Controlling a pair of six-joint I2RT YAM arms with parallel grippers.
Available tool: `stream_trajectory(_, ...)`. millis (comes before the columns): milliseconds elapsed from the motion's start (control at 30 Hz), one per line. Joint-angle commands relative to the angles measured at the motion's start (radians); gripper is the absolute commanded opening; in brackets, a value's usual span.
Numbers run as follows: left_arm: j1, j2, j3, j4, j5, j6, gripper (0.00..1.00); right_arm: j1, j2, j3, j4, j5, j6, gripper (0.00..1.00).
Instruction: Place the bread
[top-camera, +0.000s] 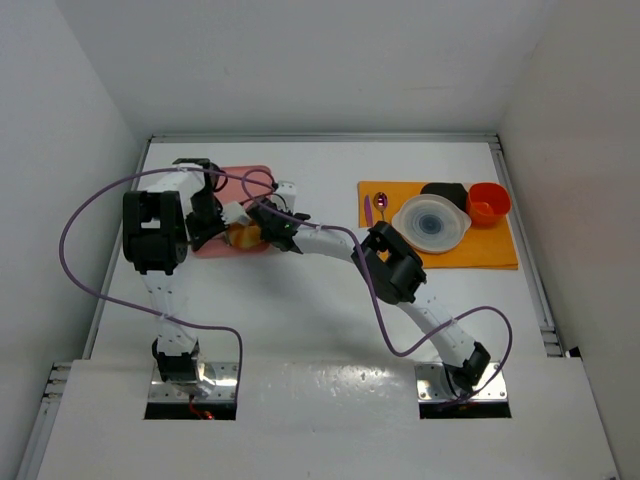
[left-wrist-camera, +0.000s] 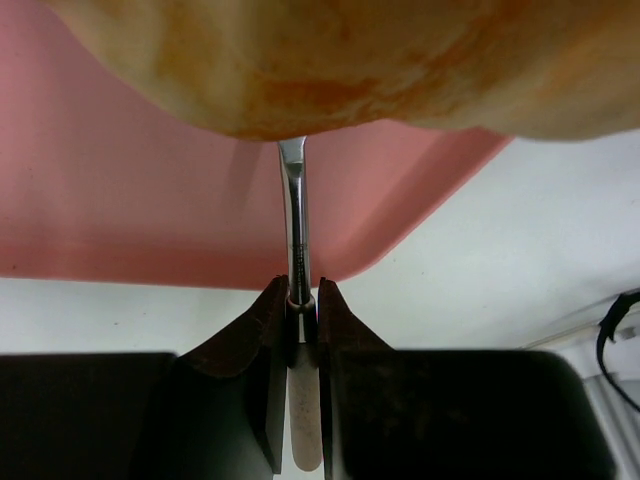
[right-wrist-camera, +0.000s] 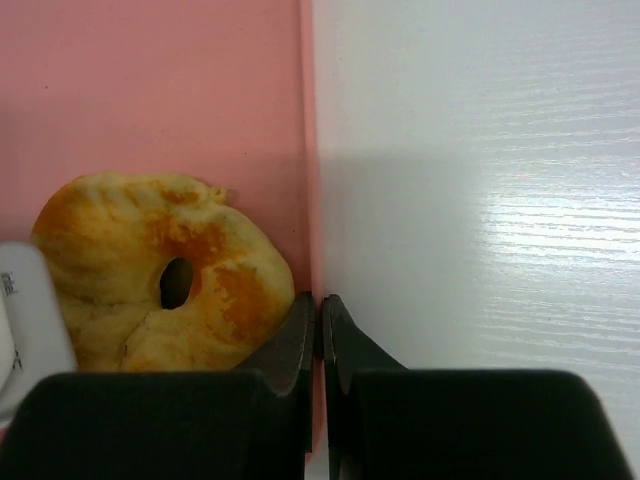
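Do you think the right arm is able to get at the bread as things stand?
Probably yes: the right gripper, shut, sits right beside the bread on the pink board, nothing between them.

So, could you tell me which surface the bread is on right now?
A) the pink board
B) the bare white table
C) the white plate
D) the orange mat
A: in the right wrist view the bread lies on the pink board, close to the board's edge, where the white table begins.
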Motion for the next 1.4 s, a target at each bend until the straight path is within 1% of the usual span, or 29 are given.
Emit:
stream_trajectory(0,0.015,-0.058,0.011,0.041,0.055,-0.086,0.00,0.006,-0.041,0.003,-0.034,0.006,0.048,0.00)
stream_trajectory(133,0.038,-0.101,0.002,0.074,0.064,-0.118,0.00,0.008,-0.029,0.020,-0.037,0.001,0.043,0.00)
stream_trajectory(367,0.078,-0.092,-0.018,0.065,0.121,-0.137,0.00,0.011,-0.009,0.040,-0.032,-0.017,0.068,0.00)
stream_trajectory(500,0.100,-0.067,0.039,0.042,0.187,-0.146,0.00,0.008,0.012,0.074,-0.034,0.006,0.088,0.00)
stream_trajectory(667,0.109,-0.046,0.039,0.031,0.225,-0.155,0.00,0.009,0.025,0.086,-0.034,-0.005,0.115,0.00)
stream_trajectory(833,0.141,-0.027,0.089,0.031,0.265,-0.177,0.00,0.009,0.045,0.112,-0.025,0.000,0.112,0.00)
stream_trajectory(967,0.153,-0.018,0.100,0.031,0.299,-0.197,0.00,0.011,0.057,0.122,-0.015,0.008,0.117,0.00)
stream_trajectory(1067,0.153,-0.018,0.088,0.040,0.299,-0.197,0.00,0.009,0.055,0.117,-0.012,0.001,0.102,0.00)
stream_trajectory(1200,0.162,-0.061,0.062,0.071,0.322,-0.186,0.00,0.003,0.037,0.070,0.066,-0.043,0.005,0.00)
stream_trajectory(1267,0.172,-0.061,0.071,0.071,0.348,-0.186,0.00,0.003,0.031,0.054,0.075,-0.046,-0.001,0.00)
stream_trajectory(1300,0.172,-0.061,0.089,0.071,0.357,-0.186,0.00,0.005,0.017,0.047,0.080,-0.045,-0.003,0.01)
stream_trajectory(1367,0.181,-0.061,0.126,0.052,0.385,-0.197,0.00,0.003,-0.006,-0.012,0.130,-0.042,-0.003,0.16)
